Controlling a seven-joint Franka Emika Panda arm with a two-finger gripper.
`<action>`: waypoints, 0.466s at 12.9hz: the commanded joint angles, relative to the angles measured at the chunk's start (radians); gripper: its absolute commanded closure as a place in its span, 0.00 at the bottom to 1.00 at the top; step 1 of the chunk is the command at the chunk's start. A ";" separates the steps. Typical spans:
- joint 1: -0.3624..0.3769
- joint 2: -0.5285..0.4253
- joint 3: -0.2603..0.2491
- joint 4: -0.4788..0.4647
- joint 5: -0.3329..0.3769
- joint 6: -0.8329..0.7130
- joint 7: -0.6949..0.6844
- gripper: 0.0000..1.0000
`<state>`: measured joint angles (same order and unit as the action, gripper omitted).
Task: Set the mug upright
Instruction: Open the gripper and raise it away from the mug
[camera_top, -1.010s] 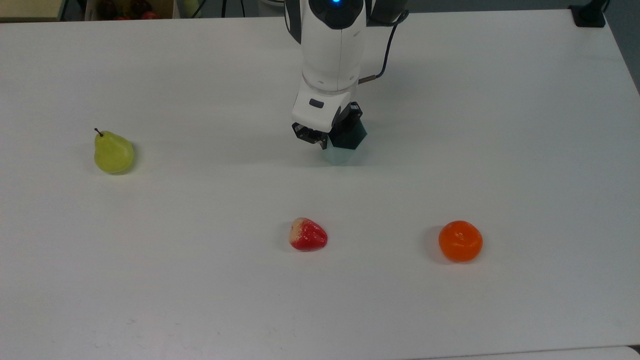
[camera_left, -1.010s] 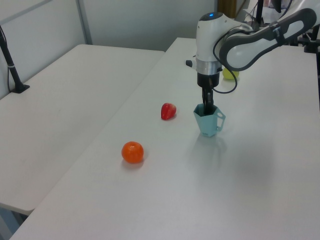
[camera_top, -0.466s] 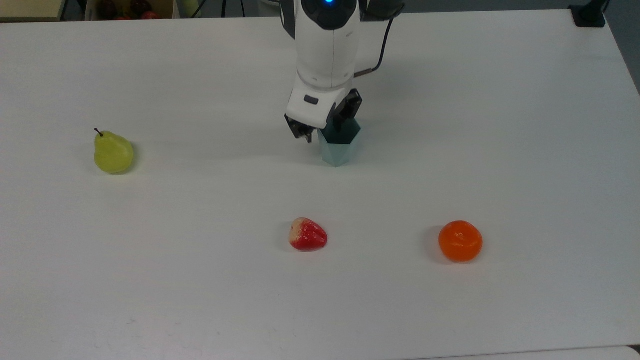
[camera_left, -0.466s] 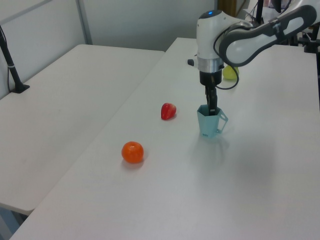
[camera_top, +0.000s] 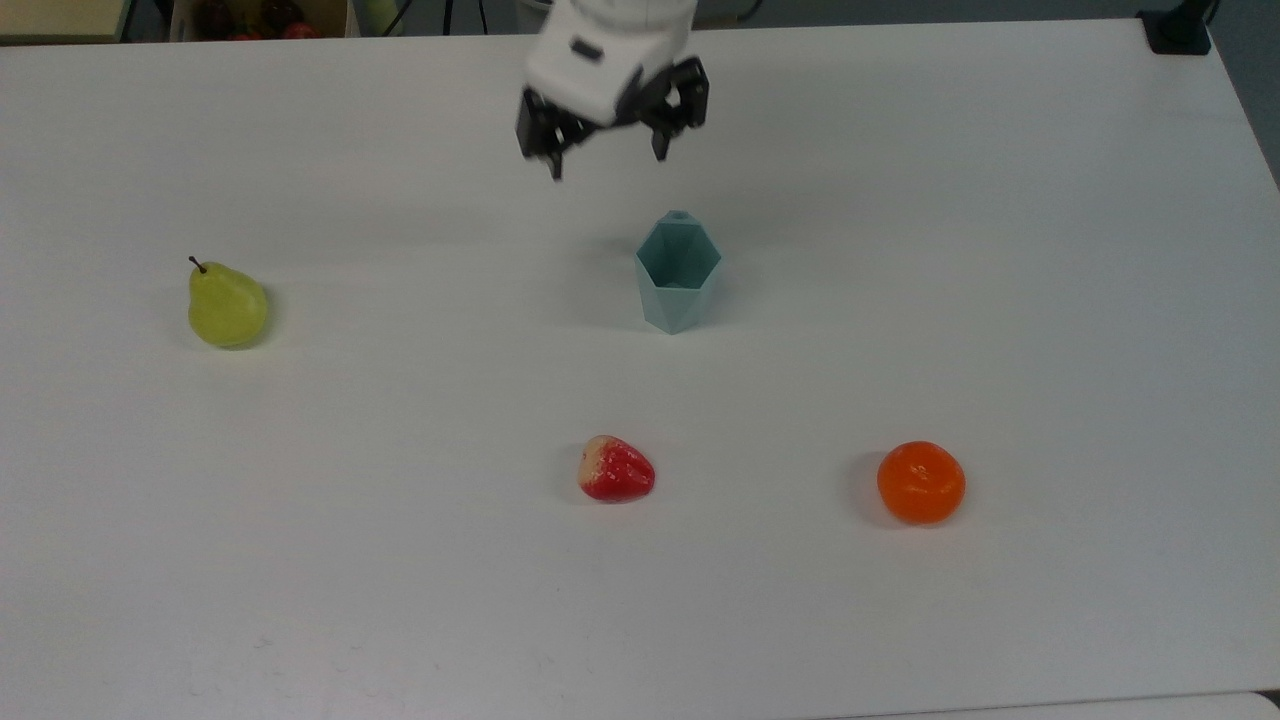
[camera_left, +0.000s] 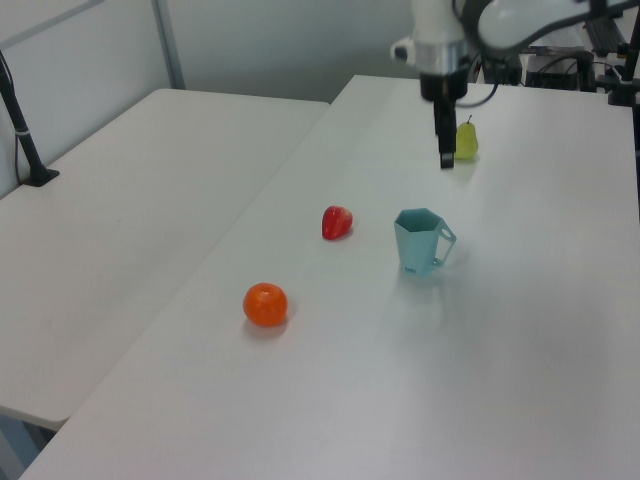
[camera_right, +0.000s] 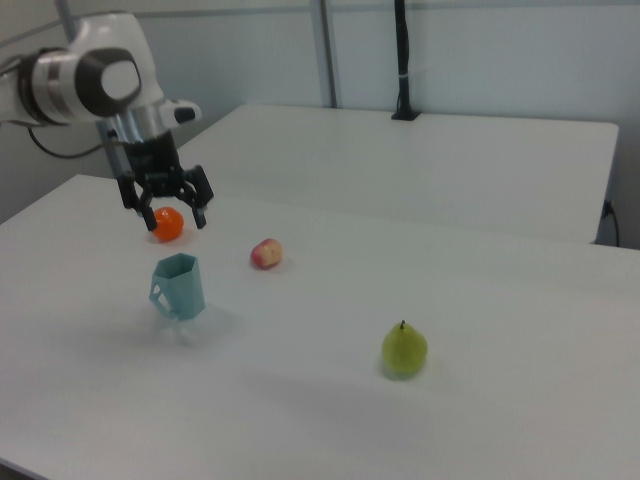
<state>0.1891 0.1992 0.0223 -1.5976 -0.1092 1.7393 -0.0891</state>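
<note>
Mug (camera_top: 678, 283): we see it upright on the table (camera_top: 1000, 300).
Gripper (camera_top: 607, 158): released, empty, raised above the mug.

A green pear (camera_top: 226, 306), a red strawberry (camera_top: 616, 469) and an orange (camera_top: 920, 482) lie well apart on the white table (camera_top: 1050, 250).

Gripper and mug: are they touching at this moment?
Apart. In the right view the open gripper hangs above the upright mug, with bare table visible between them.

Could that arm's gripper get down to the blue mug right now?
Probably yes: the gripper hangs open above the upright mug, and the fruits sit well clear of it.
</note>
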 joint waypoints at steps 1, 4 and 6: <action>0.007 -0.145 -0.054 -0.027 -0.012 -0.059 0.138 0.00; -0.028 -0.222 -0.104 -0.031 0.104 -0.095 0.131 0.00; -0.040 -0.234 -0.107 -0.035 0.106 -0.106 0.131 0.00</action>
<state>0.1630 0.0051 -0.0733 -1.5961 -0.0330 1.6489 0.0265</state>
